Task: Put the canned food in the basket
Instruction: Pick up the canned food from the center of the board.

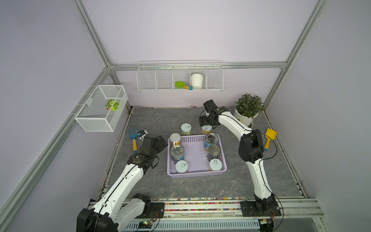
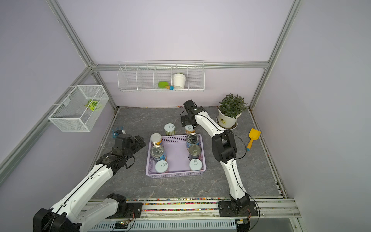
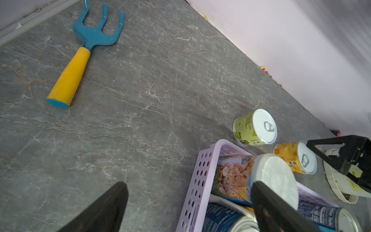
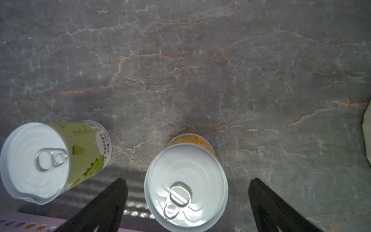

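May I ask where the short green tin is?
In both top views the green tin stands just behind the lilac plastic basket, left of the yellow tin.

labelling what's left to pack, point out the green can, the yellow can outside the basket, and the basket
green can (image 1: 186,128), in a top view, on its white lid
yellow can (image 4: 185,180), right wrist view, on its white lid
basket (image 1: 197,173), in a top view, on its front wall

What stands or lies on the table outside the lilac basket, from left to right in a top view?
The blue rake, green-label can, yellow-label can, potted plant, yellow shovel.
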Tool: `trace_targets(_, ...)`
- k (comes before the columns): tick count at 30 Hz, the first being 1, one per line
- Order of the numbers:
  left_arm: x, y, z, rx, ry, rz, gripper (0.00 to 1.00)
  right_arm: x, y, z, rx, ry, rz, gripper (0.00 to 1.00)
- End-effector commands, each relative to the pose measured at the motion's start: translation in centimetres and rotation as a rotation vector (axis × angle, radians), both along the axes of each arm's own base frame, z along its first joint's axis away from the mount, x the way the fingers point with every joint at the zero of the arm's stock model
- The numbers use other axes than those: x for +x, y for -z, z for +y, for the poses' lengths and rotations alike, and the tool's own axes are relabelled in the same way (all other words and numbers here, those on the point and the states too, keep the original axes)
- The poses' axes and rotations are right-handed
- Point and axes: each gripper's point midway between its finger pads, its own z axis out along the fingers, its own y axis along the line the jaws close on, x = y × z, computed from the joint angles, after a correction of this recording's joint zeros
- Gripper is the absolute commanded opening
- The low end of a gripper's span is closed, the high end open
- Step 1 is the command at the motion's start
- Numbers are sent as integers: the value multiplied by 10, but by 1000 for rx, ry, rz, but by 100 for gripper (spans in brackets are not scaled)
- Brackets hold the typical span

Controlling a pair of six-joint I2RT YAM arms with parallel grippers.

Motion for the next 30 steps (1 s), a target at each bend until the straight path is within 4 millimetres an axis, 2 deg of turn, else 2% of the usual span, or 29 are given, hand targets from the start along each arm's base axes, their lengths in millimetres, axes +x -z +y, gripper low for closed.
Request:
trace_targets(1, 0, 8, -1, 3, 12, 10, 100, -13, 7, 5, -21, -29, 46, 99)
trace_targets(9, 0, 12, -5, -9, 28, 23, 100, -18, 27, 7, -29, -39, 95, 98)
trace_targets(21, -1, 14, -6, -14, 30, 25, 100, -21, 43, 12, -45, -64, 122, 98)
trace_targets(26, -1, 14, -5, -13, 30, 26, 100, -20, 47, 12, -53, -64, 131, 94)
trace_targets(30, 0, 16, -5, -9, 27, 27, 100, -19, 52, 11, -68, -65, 141, 87)
